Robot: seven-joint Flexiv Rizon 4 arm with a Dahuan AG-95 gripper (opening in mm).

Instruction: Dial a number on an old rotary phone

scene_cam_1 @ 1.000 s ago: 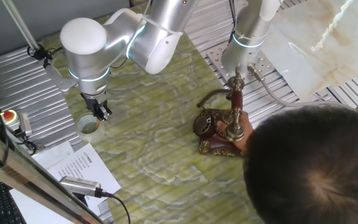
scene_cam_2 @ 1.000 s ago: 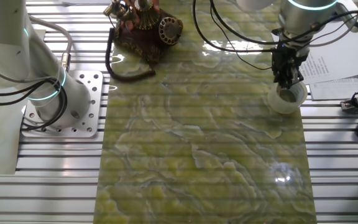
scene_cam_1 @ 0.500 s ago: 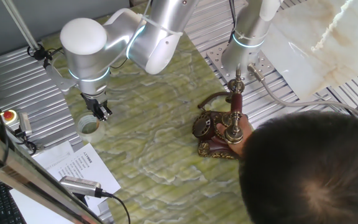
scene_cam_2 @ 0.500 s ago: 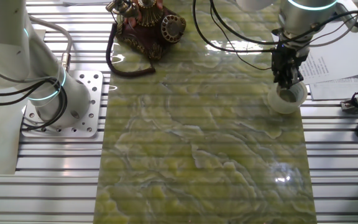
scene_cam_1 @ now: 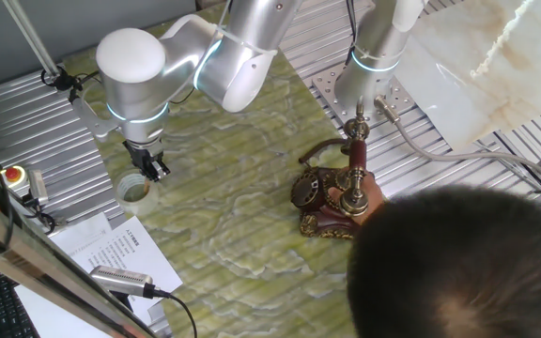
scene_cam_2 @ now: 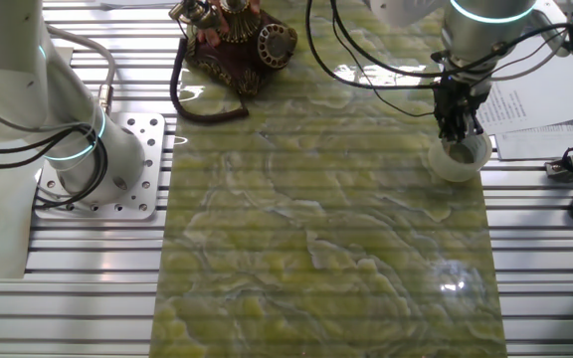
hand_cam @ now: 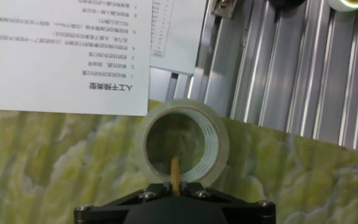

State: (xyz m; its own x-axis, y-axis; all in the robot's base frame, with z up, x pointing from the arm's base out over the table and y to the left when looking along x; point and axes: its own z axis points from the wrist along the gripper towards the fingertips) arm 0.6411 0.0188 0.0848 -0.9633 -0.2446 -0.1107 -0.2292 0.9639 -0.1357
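The old rotary phone stands on the green marbled mat, dark red-brown with brass trim, its dial facing left and its handset on the tall cradle. In the other fixed view it sits at the top edge with its black cord curling beside it. My gripper hangs far from the phone, just above a clear tape roll; it also shows in the other fixed view. In the hand view the jaws are shut on a thin tan stick that points down into the roll.
A person's dark-haired head fills the lower right, with a hand at the phone. A second arm's base stands on the ribbed metal left of the mat. Printed sheets and a small camera lie by the mat's edge.
The phone has been shifted a little on the mat by the person's hand. The person's head has moved further into view. My gripper has barely moved above the tape roll.
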